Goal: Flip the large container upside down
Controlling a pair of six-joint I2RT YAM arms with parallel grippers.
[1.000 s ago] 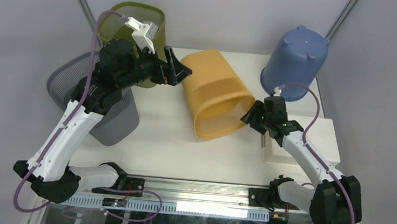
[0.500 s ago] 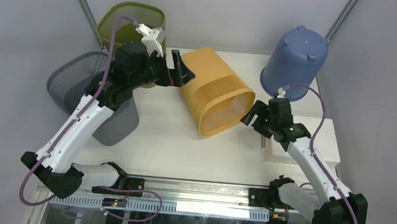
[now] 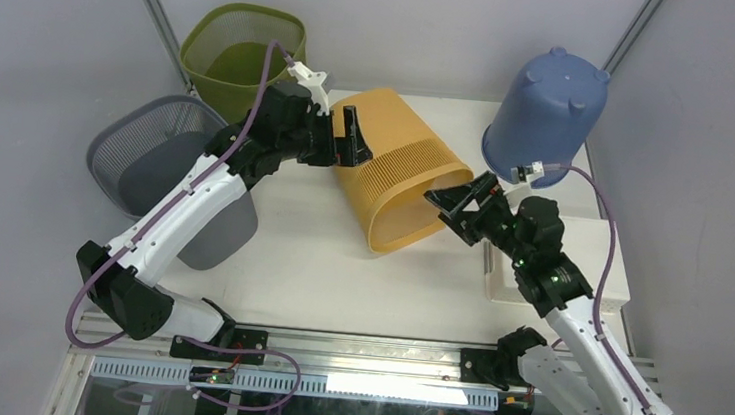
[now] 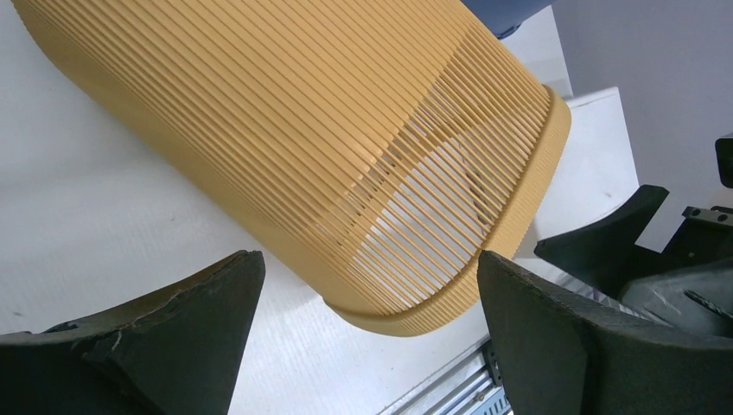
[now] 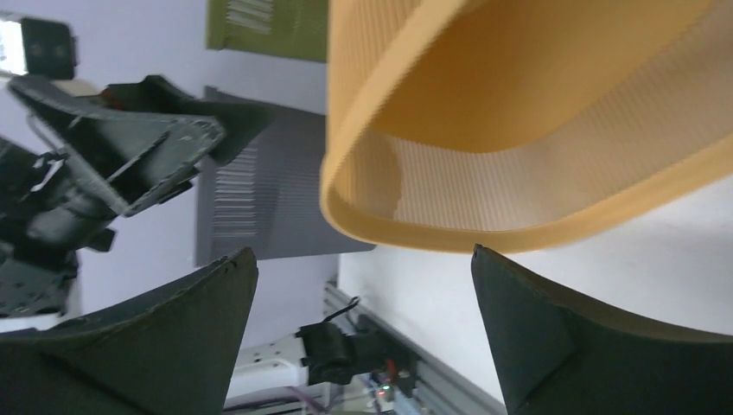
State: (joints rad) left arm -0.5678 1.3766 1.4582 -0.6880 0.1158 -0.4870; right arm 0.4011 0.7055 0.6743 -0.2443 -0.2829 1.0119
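The large orange slatted container (image 3: 402, 170) lies tilted on its side in the middle of the white table (image 3: 288, 271), its open mouth facing the front right. It fills the left wrist view (image 4: 294, 138), and its rim shows in the right wrist view (image 5: 519, 130). My left gripper (image 3: 351, 138) is open by the container's left side, empty. My right gripper (image 3: 452, 207) is open at the container's rim on the right, empty, its jaws spread just short of the rim.
A green mesh bin (image 3: 242, 51) stands at the back left and a grey mesh bin (image 3: 161, 174) at the left. A blue container (image 3: 544, 113) stands upside down at the back right. A white box (image 3: 594, 273) lies at the right edge.
The left arm has swung right and lowered its gripper toward the container's left side. The right arm has stretched up and forward toward the rim. The container has tipped slightly.
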